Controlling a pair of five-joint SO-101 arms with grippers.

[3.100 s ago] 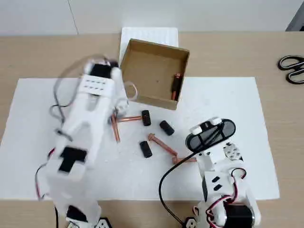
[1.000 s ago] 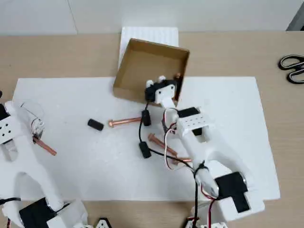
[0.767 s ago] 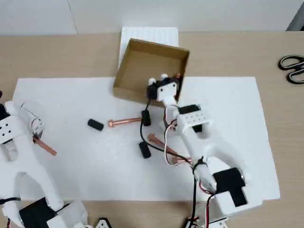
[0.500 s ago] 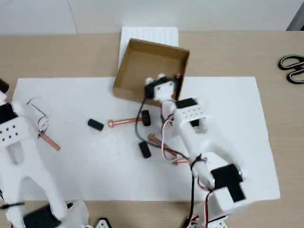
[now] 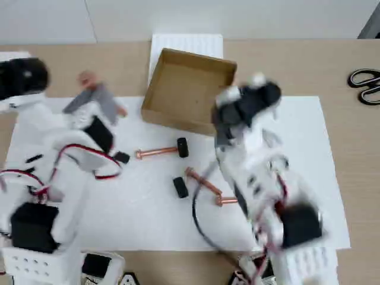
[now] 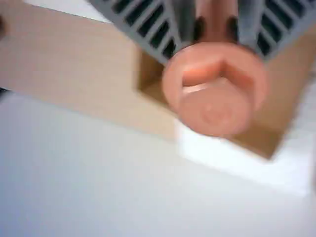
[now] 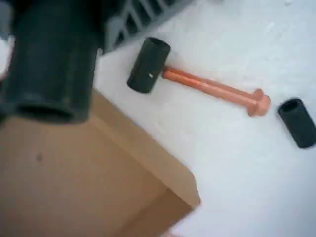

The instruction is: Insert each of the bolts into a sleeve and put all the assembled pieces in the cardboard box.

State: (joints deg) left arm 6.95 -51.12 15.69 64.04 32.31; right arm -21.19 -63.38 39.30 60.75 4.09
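Note:
My left gripper (image 5: 98,102) is lifted left of the cardboard box (image 5: 178,83) and is shut on a copper bolt (image 5: 89,80). In the left wrist view the bolt's head (image 6: 215,91) faces the camera between grey fingers (image 6: 143,24), with the box (image 6: 74,59) behind it. My right gripper (image 5: 233,116) is by the box's front right corner, shut on a black sleeve (image 7: 49,64) above the box wall (image 7: 74,182). On the white mat lie a bolt (image 5: 155,152) with a sleeve (image 5: 182,147) against its tip, two bare bolts (image 5: 202,180) (image 5: 228,200) and loose sleeves (image 5: 180,187) (image 5: 122,157).
A white mat (image 5: 332,154) covers the wooden table. Scissors (image 5: 365,83) lie at the far right edge. A white pad (image 5: 187,44) sticks out behind the box. The right wrist view also has the bolt with a sleeve against its tip and a loose sleeve (image 7: 296,128).
My left arm has swung up from the mat's left edge towards the box, carrying the bolt. My right arm has lifted and shifted right from the box's front wall with the sleeve.

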